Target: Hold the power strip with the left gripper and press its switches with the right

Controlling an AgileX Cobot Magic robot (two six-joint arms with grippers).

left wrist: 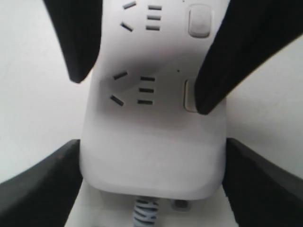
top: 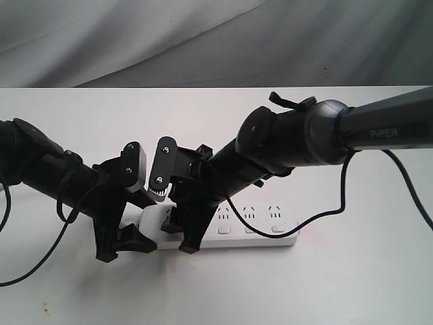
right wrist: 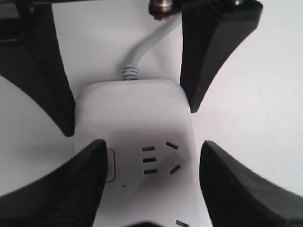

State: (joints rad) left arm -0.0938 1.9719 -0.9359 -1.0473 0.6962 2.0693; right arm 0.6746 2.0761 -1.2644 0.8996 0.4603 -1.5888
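Long white plastic power strip (top: 252, 228) lies on the white bench (top: 352, 284), long axis parallel to its far edge, grey cable (right wrist: 151, 45) end leftward. Slim black left end effector (top: 126, 248) clasps that end. Thick black right end effector (top: 179, 237), spread, has one fingertip on a small white switch (left wrist: 186, 94).

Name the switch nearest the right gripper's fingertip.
The switch at the cable end of the power strip, beside the last socket. One finger of the right gripper partly covers it; the neighbouring switch shows in full.
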